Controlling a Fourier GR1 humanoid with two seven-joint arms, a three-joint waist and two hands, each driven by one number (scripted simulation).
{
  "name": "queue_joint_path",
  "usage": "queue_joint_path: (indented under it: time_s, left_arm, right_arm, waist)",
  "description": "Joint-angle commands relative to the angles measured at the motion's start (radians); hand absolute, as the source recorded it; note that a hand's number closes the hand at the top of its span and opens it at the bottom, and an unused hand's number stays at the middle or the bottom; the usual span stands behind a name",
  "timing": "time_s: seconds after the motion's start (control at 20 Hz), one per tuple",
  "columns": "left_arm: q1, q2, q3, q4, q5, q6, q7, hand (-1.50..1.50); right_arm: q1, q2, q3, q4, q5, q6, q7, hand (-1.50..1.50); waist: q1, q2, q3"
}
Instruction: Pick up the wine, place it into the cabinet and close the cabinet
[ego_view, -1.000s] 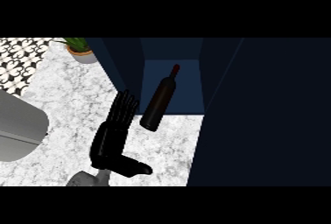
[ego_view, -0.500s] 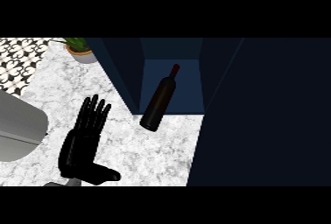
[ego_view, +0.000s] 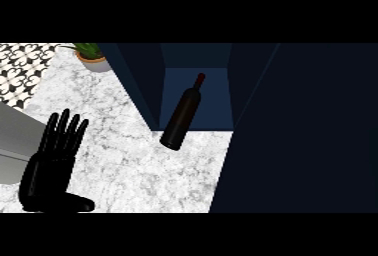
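A: One black hand (ego_view: 50, 160) shows, at about eight o'clock on the white marbled stone counter (ego_view: 140, 170), fingers (ego_view: 65, 131) straight and slightly spread, holding nothing. I take it for the left; no other hand is in sight.

B: And the wine?

A: One dark glass wine bottle (ego_view: 182, 117), just past the centre toward twelve o'clock, well apart from the hand. Its neck points into the dark blue cabinet (ego_view: 193, 85), while its base seems to sit at the cabinet's front edge, over the counter.

B: What worries you?

A: That base. If it juts out past the opening, the one open dark door (ego_view: 303, 130), filling the three o'clock side, could strike it when swung shut and knock the bottle sideways or jam. I can't tell how far in it stands.

B: Anything else?

A: One small green plant in a tan pot (ego_view: 93, 56) at eleven o'clock.
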Motion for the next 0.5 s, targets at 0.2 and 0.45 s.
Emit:
queue_joint_path:
  time_s: [0.2, 0.45]
  left_arm:
    - [0.009, 0.085, 0.104, 0.008, 0.070, -0.070, 0.040, -1.50]
    - [0.028, 0.087, 0.093, -0.041, 0.076, -0.091, 0.053, -1.50]
  right_arm:
    - [-0.032, 0.019, 0.069, -0.253, -0.016, -0.001, 0.156, 1.50]
    - [-0.150, 0.138, 0.136, -0.151, 0.001, -0.011, 0.218, 1.50]
  waist:
    - [-0.003, 0.002, 0.000]
    - [0.024, 0.003, -0.001]
